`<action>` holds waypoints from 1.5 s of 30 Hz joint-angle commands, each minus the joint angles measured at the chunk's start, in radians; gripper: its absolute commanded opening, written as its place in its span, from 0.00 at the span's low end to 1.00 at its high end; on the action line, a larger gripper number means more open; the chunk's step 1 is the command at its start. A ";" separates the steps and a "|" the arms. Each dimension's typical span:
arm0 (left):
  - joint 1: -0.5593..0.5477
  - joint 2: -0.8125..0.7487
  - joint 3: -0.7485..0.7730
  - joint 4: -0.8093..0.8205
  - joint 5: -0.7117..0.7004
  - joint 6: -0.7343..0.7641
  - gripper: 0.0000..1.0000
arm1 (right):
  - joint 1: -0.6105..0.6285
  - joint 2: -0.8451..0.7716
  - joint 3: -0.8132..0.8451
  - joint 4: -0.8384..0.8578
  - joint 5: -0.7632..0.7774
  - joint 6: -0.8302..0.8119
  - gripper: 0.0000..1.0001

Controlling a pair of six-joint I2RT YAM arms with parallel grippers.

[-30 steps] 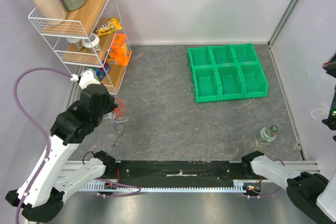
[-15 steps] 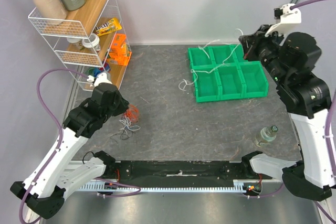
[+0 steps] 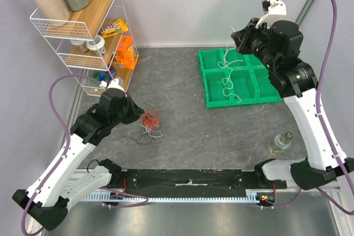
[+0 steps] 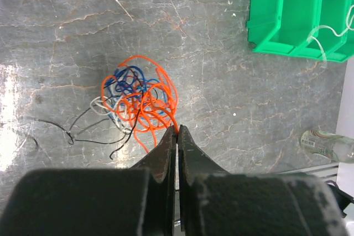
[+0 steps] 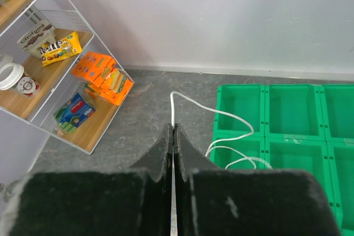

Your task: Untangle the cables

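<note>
A tangled bunch of cables (image 3: 148, 122) lies on the grey table left of centre: orange (image 4: 145, 102), blue (image 4: 128, 78), white and black (image 4: 83, 127) strands. My left gripper (image 3: 139, 115) (image 4: 177, 130) is shut on an orange strand at the bunch's near edge. My right gripper (image 3: 237, 36) (image 5: 173, 127) is raised above the green bins, shut on a white cable (image 3: 228, 75) (image 5: 221, 115). That cable hangs in loops down into the middle bins.
A green six-compartment bin tray (image 3: 212, 93) sits at the back right. A wire shelf rack (image 3: 91, 42) with bottles and snack packs stands at the back left. A small bottle (image 3: 281, 142) stands near the front right.
My left gripper has dragged the bunch rightward, away from the rack. My right arm came into view holding the white cable and moved left over the bins, the cable now draping into them.
</note>
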 commanded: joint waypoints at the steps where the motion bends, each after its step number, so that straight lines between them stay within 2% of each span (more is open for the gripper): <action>1: -0.001 -0.015 0.010 0.049 0.052 0.000 0.02 | 0.001 -0.005 0.018 0.069 0.022 -0.033 0.00; 7: -0.001 -0.009 0.001 0.051 0.083 -0.007 0.02 | -0.002 0.009 0.075 0.054 0.030 -0.071 0.00; 11: -0.001 -0.016 -0.026 0.080 0.095 -0.024 0.02 | -0.001 0.012 0.049 0.060 0.051 -0.086 0.00; 17: -0.002 0.037 0.059 0.067 0.130 0.042 0.01 | -0.001 0.003 -0.084 0.118 0.047 -0.080 0.00; 21: -0.001 0.020 0.030 0.058 0.130 0.002 0.02 | -0.001 -0.001 -0.201 0.140 0.070 -0.073 0.00; 28: -0.001 -0.050 -0.006 0.051 0.130 -0.021 0.02 | -0.001 0.027 -0.376 0.172 0.024 -0.028 0.00; 34: -0.002 -0.047 -0.004 0.060 0.122 -0.041 0.02 | -0.001 0.148 -0.401 0.062 -0.034 -0.010 0.00; 39: -0.001 0.003 0.034 0.052 0.150 0.004 0.02 | -0.004 0.246 -0.376 0.031 0.008 -0.053 0.00; 42: -0.002 -0.003 0.011 0.067 0.155 -0.036 0.02 | -0.004 0.309 -0.366 0.028 0.036 -0.079 0.00; 45: -0.001 -0.015 -0.010 0.095 0.179 -0.062 0.02 | -0.004 0.409 -0.330 -0.012 -0.007 -0.090 0.00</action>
